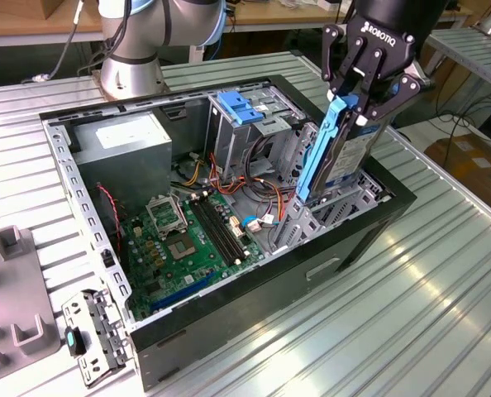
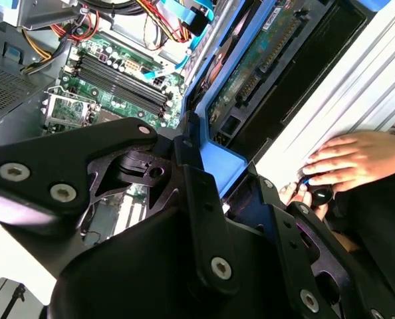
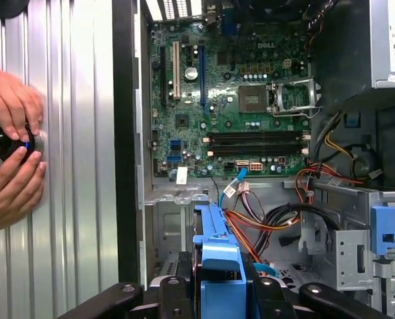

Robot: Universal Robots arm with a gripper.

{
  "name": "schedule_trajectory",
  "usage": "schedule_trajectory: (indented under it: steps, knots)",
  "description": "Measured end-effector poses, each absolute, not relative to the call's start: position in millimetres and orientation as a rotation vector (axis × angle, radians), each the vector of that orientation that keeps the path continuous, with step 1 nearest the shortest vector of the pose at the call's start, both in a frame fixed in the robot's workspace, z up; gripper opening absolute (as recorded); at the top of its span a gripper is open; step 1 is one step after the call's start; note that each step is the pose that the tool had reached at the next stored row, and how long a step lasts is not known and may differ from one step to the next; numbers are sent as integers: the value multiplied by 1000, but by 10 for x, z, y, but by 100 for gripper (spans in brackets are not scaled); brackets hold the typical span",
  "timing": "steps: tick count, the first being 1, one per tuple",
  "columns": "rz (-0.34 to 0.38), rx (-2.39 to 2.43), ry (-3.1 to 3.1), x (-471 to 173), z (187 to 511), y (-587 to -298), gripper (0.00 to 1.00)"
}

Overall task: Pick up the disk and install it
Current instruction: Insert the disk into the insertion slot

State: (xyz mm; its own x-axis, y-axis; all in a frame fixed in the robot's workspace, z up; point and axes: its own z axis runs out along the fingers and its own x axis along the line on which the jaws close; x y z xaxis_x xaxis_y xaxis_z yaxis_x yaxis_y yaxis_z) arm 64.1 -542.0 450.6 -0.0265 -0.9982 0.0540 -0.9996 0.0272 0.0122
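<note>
An open black computer case [image 1: 229, 331] lies on its side on a ribbed metal table [image 1: 419, 314], directly below the gripper [image 1: 359, 106]. Inside it, a green motherboard [image 1: 179, 240] sits lower than the gripper and off to the exterior view's left. A grey power-supply box [image 1: 126, 141] with a white sticker fills the corner of the case farthest from the gripper. A tall metal bay [image 1: 229, 145] stands just beside the gripper, topped by a light-blue plastic bracket [image 1: 241, 106]. Red, orange and yellow cables [image 1: 229, 178] trail between the bay and the motherboard. Well apart from the gripper, at the table's edge on the exterior view's left, lie grey moulded blocks [image 1: 14, 244] and a perforated metal plate [image 1: 92, 335].
</note>
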Motion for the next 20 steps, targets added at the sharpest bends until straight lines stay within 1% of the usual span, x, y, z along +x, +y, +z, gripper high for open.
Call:
schedule_trajectory:
  steps: [20]
  knots:
    - [45, 2158, -2217, 641, 4428, -5450, 37]
